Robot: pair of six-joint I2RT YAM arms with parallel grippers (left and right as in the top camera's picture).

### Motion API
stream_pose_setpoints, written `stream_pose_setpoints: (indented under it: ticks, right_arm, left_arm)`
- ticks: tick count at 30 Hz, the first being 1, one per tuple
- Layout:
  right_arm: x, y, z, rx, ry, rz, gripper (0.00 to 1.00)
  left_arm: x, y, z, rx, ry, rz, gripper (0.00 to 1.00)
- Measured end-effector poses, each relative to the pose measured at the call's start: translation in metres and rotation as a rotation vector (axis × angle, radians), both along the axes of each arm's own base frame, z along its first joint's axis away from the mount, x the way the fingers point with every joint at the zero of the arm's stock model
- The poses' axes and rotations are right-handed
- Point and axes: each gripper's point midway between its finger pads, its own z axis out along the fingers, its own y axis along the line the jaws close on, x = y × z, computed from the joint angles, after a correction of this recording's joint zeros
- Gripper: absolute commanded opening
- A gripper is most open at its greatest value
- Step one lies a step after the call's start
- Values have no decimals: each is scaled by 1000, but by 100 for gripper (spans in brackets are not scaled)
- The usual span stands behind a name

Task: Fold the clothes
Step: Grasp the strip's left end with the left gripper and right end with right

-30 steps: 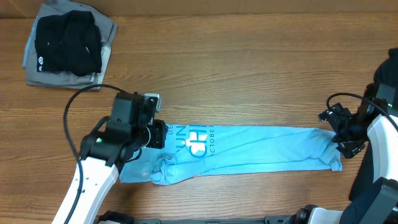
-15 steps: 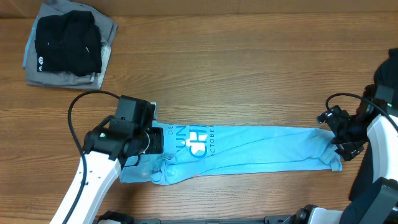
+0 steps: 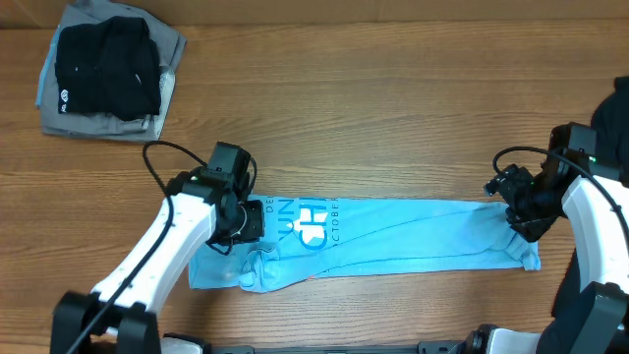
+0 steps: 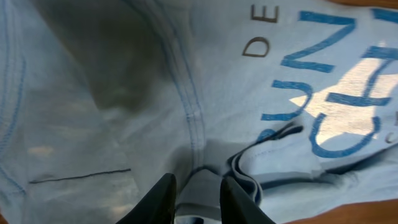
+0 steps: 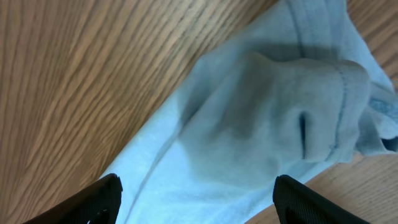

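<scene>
The clothes are one light blue T-shirt lying as a long narrow strip across the front of the table, with blue and white lettering near its left end. My left gripper hovers over that left end. In the left wrist view it is partly open above a raised fold of the shirt, holding nothing. My right gripper hovers over the bunched right end. In the right wrist view it stands open, its fingers wide apart above the cloth with nothing pinched.
A stack of black and grey folded garments lies at the back left corner. A dark shape sits at the right edge behind the right arm. Bare wooden table stretches behind the shirt.
The right gripper has moved left onto the shirt's right end. The left arm has turned its wrist and come down over the left end.
</scene>
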Motion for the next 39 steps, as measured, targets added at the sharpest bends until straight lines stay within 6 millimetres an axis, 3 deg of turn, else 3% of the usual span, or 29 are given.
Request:
stream_pose_setpoints:
  ticks: [2, 5, 11, 15, 25, 33, 39]
  right_arm:
    - [-2, 1, -1, 2, 7, 0, 79]
    - [-6, 2, -7, 5, 18, 5, 67]
    - [-22, 7, -35, 17, 52, 1, 52]
    - [-29, 10, -49, 24, 60, -1, 34]
    - [-24, 9, -56, 20, 35, -42, 33]
    - [-33, 12, -79, 40, 93, -68, 33]
    - [-31, 11, -81, 65, 92, -99, 33]
  left_arm:
    - [-2, 1, -7, 10, 28, 7, 28]
    - [-4, 2, -20, 27, 75, 15, 28]
    - [-9, 5, -38, 52, 138, 29, 28]
    - [-7, 10, -43, 56, 151, 49, 28]
    - [4, 38, -44, 37, 145, 177, 28]
    - [10, 40, -44, 30, 123, 190, 28]
    - [12, 55, -44, 22, 126, 253, 28]
